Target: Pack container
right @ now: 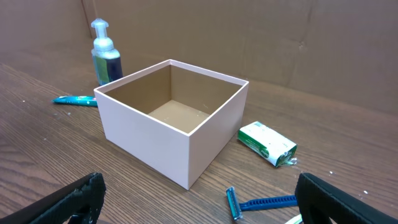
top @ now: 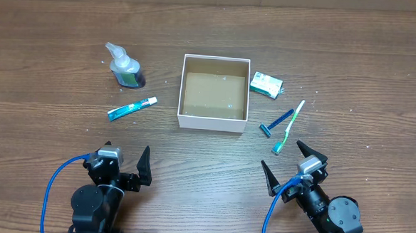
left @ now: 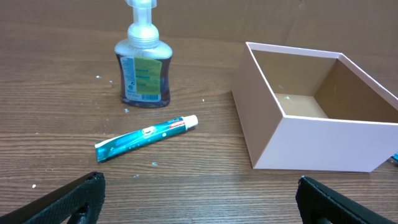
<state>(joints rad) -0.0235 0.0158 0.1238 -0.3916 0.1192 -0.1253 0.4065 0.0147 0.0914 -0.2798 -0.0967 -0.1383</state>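
Left end effector [top: 128,149] at 7 o'clock from the container, released, fingers spread wide, grasping nothing. Soap bottle [top: 125,68] upright at 10 o'clock; toothpaste tube [top: 131,109] flat at 8. Container [top: 212,122] mid-desk [top: 36,122], open top up. Green-and-white packet [top: 266,84] just beside it at 2 o'clock. Blue razor [top: 277,122] and toothbrush [top: 289,126] lie close alongside at 4. Right end effector [top: 280,153] at 5 o'clock, likewise released.

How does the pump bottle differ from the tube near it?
The bottle stands upright; the tube lies flat. The bottle is bulkier, clear, pump-topped; the tube is slim, teal, white-capped. Both sit outside the box, to its left.
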